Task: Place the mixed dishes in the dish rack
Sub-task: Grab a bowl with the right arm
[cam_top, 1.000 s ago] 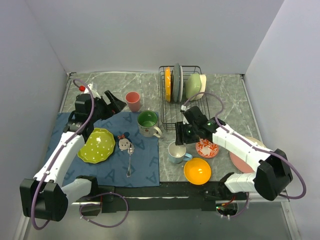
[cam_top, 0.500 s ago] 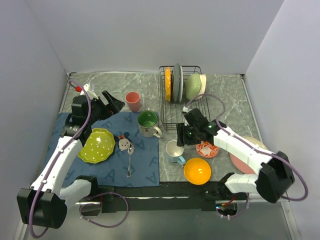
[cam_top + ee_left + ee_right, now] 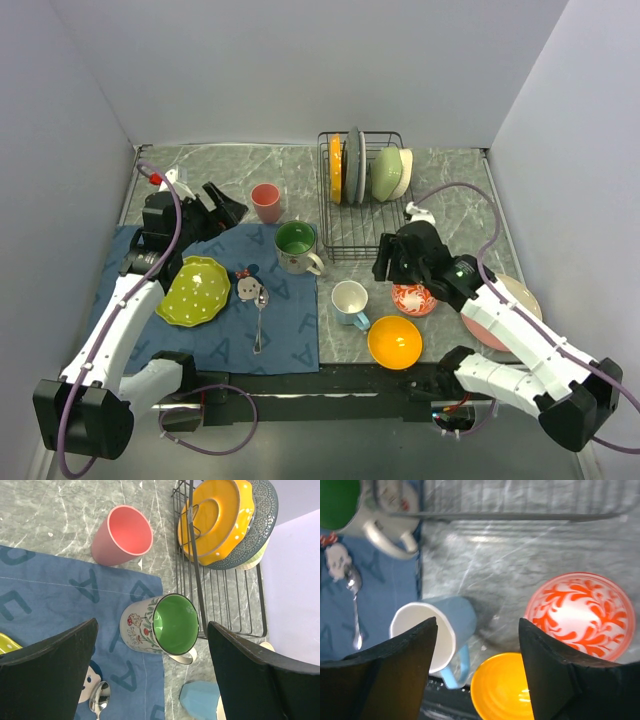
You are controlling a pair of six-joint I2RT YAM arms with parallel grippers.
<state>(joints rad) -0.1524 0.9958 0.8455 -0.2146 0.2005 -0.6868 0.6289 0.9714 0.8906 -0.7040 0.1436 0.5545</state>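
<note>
The black wire dish rack [image 3: 362, 232] stands at the back centre and holds an orange plate [image 3: 335, 168], a grey plate [image 3: 356, 165], a green bowl [image 3: 386, 172] and a cream bowl [image 3: 405, 170]. My left gripper [image 3: 222, 205] is open and empty, above the blue mat, near the pink cup [image 3: 265, 202] and the green-lined mug [image 3: 296, 246]. My right gripper [image 3: 388, 264] is open and empty, between the blue mug [image 3: 350, 302] and the red-patterned dish [image 3: 413, 297]. The orange bowl [image 3: 394, 341] sits in front. The lime-green plate [image 3: 193, 290] lies on the mat.
The blue cloth mat [image 3: 290, 320] covers the left front. A metal spoon [image 3: 259, 320] and a small figure lie on it. A pink plate [image 3: 482, 325] is partly hidden under my right arm. Grey walls close in both sides.
My right arm has drawn back to the right, away from over the blue mug. The mug's handle has turned slightly. My left arm barely moved.
</note>
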